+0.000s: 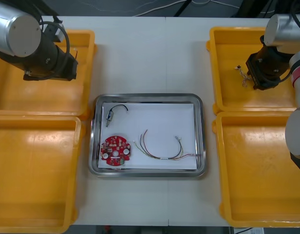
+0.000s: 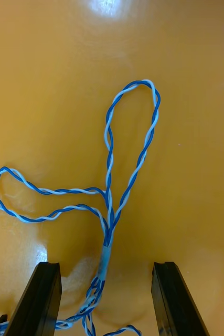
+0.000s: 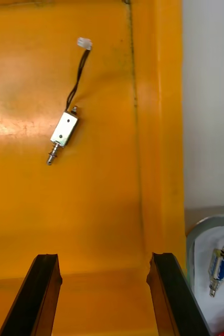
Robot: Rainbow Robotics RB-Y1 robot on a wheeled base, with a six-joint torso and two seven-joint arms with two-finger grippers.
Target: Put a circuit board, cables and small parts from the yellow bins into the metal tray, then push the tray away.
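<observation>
Three items lay in the metal tray (image 1: pixel 93 146): circuit board (image 1: pixel 115 151), red and yellow cable (image 1: pixel 162 151), small metal part (image 1: pixel 110 116) | right gripper (image 2: pixel 105 268) spread astride the blue and white cable (image 2: pixel 110 210) in the far right yellow bin (image 1: pixel 276 100), ungrasped | left gripper (image 3: pixel 104 260) spread near a second metal part (image 3: pixel 63 131) | tray not yet pushed.

Right pincer (image 2: pixel 105 268): cable (image 2: pixel 108 233) lies in the gap. Left pincer (image 3: pixel 105 257): gap free; bin wall (image 3: pixel 156 131) close alongside.
</observation>
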